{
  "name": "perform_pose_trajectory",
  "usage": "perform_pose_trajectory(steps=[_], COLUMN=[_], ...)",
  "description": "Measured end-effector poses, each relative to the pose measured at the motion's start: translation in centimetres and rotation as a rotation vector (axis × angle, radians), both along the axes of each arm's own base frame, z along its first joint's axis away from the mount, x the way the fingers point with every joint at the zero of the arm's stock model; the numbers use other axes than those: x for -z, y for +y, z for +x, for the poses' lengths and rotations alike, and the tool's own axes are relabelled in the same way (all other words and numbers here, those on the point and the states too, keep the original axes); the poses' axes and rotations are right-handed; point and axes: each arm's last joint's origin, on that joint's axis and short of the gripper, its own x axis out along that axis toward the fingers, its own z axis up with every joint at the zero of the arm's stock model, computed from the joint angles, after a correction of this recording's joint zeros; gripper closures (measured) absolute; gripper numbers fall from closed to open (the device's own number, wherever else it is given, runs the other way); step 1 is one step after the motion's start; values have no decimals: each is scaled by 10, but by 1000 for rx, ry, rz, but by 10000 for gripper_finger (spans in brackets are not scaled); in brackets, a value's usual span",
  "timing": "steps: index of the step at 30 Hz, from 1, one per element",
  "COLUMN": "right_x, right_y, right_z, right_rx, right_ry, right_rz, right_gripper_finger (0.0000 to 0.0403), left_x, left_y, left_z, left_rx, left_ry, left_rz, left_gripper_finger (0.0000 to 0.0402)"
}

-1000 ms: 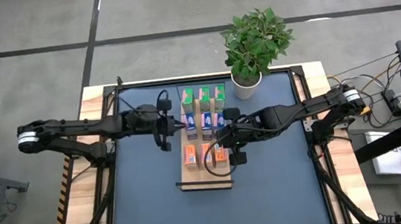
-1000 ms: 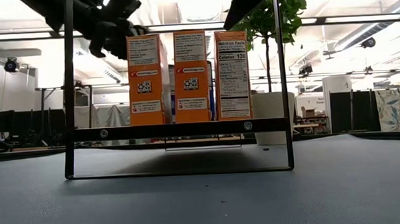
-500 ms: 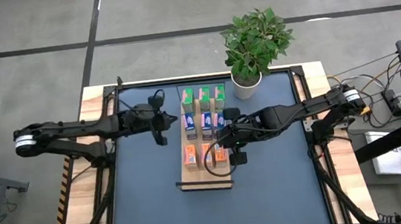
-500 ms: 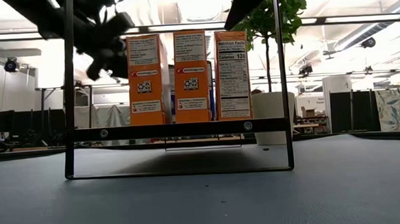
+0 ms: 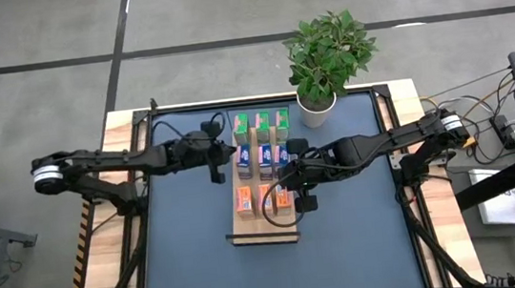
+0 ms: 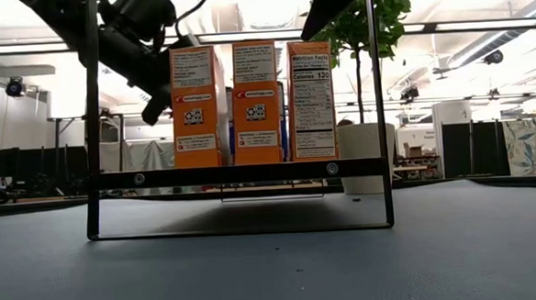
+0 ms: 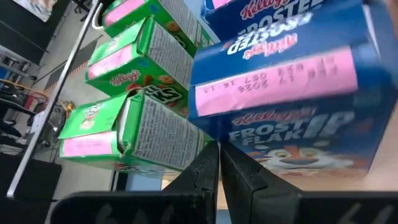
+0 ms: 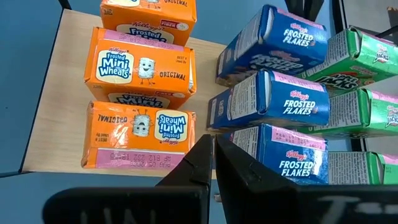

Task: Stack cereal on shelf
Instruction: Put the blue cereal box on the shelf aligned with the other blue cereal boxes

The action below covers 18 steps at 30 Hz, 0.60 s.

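Note:
The light-wood shelf board (image 5: 265, 238) sits mid-table and carries three rows of cereal boxes standing on it: green (image 5: 260, 122) at the far end, blue (image 5: 261, 155) in the middle, orange (image 5: 263, 198) nearest. My left gripper (image 5: 228, 153) is shut, its tips at the left blue box (image 7: 292, 93), next to a green box (image 7: 143, 134). My right gripper (image 8: 214, 144) is shut and hovers over the right side of the board, between the orange boxes (image 8: 140, 65) and the blue boxes (image 8: 280, 99). My left gripper comes slanting down from the table's left with shut fingers, whose tips (image 7: 211, 155) are at the lower edge of the left blue box; I cannot tell whether they touch it. My right gripper points down over the gap between the orange and blue rows; I cannot tell whether it touches a box.
A potted plant (image 5: 325, 55) stands at the table's far right, just behind the board. The low view shows the board raised on a black metal frame (image 6: 92, 132), with the orange boxes (image 6: 254, 103) on it. Blue table surface lies to the left, right and near side.
My left gripper drew back a little toward the table's left edge. It then came right again toward the left blue box and turned about its wrist. In the low view it now hangs lower, beside the left orange box. The boxes stay where they were.

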Motion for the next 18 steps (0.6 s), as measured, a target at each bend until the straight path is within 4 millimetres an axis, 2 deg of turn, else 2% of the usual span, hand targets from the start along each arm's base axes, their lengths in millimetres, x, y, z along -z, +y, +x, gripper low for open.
perform_pose_trajectory(steps=[5,14,18], right_x=[0,0,0], right_y=[0,0,0], right_z=[0,0,0], right_rx=[1,-1,-2], right_ry=[1,3,2], right_rz=[1,-1,-1], right_gripper_finger=[394,394,394], left_x=[-1,5,5], left_y=[1,-6,-14], left_z=[4,-1,0], left_rx=[-7,-52,30], left_ry=[-6,38,34], left_rz=[-11,-125,-195], left_gripper_finger=[402,402,402])
